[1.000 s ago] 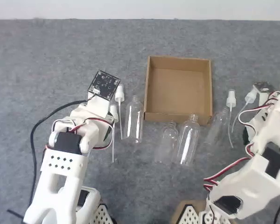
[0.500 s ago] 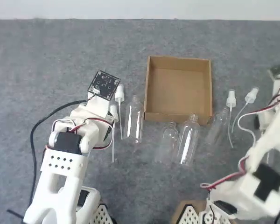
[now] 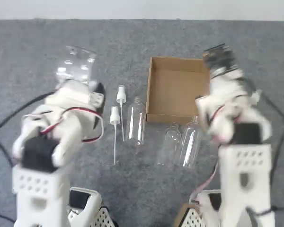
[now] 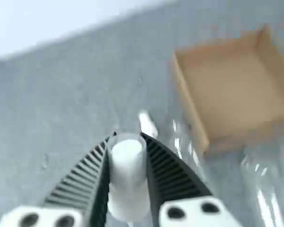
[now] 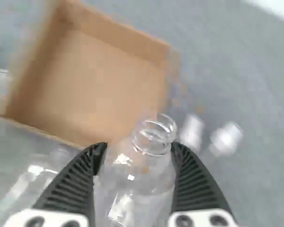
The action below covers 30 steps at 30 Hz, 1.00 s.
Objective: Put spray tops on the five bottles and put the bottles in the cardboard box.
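My left gripper [image 4: 128, 138] is shut on a white spray top [image 4: 127, 165], held above the grey table left of the cardboard box [image 4: 232, 90]. My right gripper [image 5: 135, 147] is shut on a clear bottle [image 5: 149, 142] with an open neck, near the box [image 5: 94, 80]. In the high view the box [image 3: 154, 90] lies open at the centre. Three capless bottles lie in front of it: one on the left [image 3: 135, 120], one in the middle [image 3: 169, 142], one on the right [image 3: 190, 139]. Two spray tops [image 3: 121, 94] [image 3: 115, 115] lie left of the bottles.
The left arm [image 3: 61, 123] stands over the table's left part, and the right arm [image 3: 232, 113] over the box's right side. Two blurred spray tops [image 5: 191, 130] [image 5: 225, 137] lie on the carpet beyond the held bottle.
The right arm has swung from the table's right edge to the box's right side, and it now hides the bottle right of the box. The left arm has risen and shifted left.
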### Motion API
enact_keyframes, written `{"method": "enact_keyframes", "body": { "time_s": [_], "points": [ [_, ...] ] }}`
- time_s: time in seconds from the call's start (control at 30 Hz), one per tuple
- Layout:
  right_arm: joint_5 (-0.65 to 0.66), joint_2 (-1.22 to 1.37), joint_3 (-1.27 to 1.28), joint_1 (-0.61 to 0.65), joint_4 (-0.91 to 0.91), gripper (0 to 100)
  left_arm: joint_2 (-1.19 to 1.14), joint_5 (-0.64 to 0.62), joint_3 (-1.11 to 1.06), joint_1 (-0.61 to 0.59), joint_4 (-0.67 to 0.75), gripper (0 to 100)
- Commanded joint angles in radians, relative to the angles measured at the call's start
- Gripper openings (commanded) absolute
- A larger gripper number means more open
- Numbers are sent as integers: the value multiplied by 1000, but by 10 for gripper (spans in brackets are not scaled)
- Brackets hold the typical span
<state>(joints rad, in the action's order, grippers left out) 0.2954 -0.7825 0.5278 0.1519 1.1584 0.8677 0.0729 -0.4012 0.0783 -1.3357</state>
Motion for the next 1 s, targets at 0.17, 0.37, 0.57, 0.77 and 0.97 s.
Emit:
{"method": "enact_keyframes", "body": {
  "time_s": [0.17, 0.37, 0.57, 0.77, 0.97],
  "points": [
    [-61, -97, 153, 417, -222, 16, 38, -178, 387, -2, 40, 13],
    [-54, -90, 292, 593, -421, 17, 37, -348, 364, -2, 210, 13],
    [-55, -90, 348, 674, -479, 17, 38, -470, 300, -2, 292, 13],
    [-61, -91, 410, 688, -584, 16, 38, -482, 185, -2, 325, 13],
    [-61, -91, 437, 688, -622, 6, 38, -537, 42, -29, 448, 13]
  ]
}}
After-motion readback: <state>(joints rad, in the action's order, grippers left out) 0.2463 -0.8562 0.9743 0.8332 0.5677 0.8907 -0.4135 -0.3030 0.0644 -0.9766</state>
